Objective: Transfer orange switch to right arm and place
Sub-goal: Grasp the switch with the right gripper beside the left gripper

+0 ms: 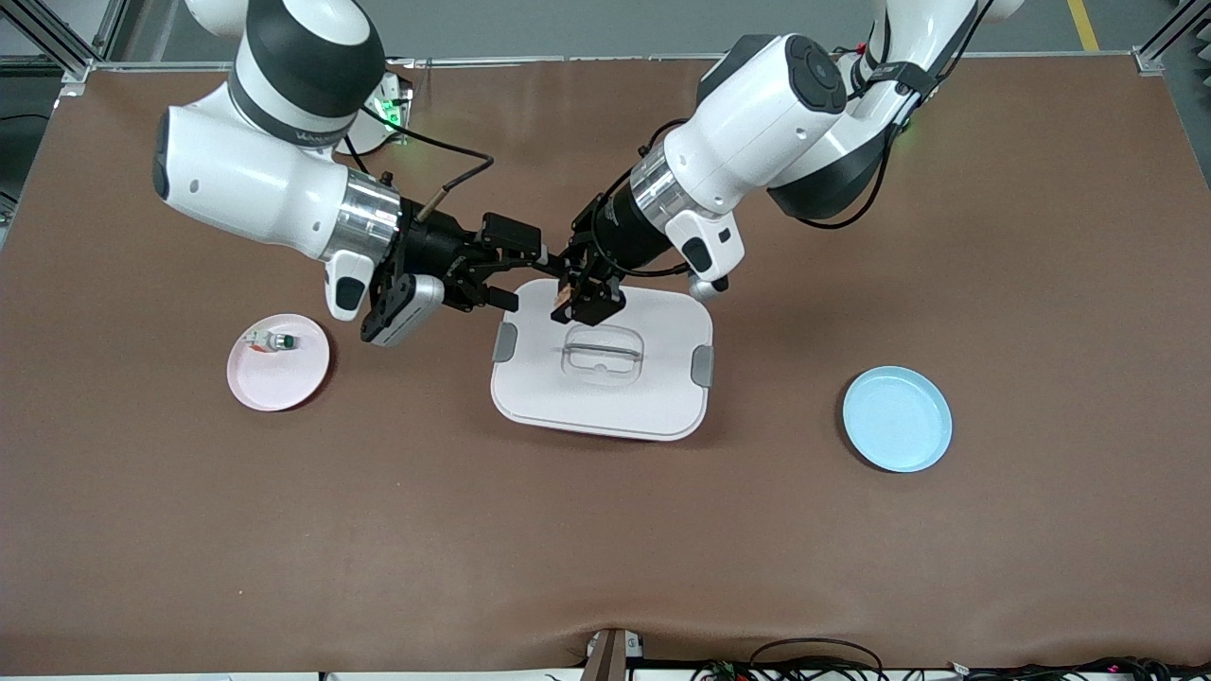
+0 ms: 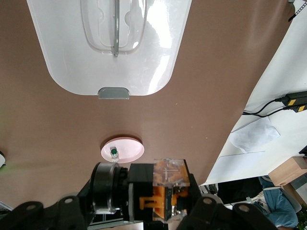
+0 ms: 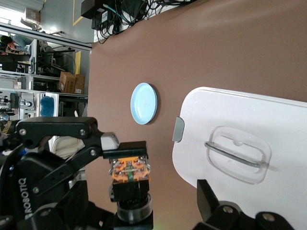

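Pinching the orange switch [image 1: 564, 294], my left claw [image 1: 575, 288] hangs over the white lid [image 1: 605, 397]. My right claw [image 1: 516, 276] sits spread beside it.

The word "ROBOTIQ" is legible on the black gripper in the right wrist view.

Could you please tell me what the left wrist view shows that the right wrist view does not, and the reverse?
Only the left wrist view shows the pink plate with the small white part on it. Only the right wrist view shows the blue plate, and the left claw shut on the orange switch from outside. Both show the orange switch, the white lidded box and the brown table.
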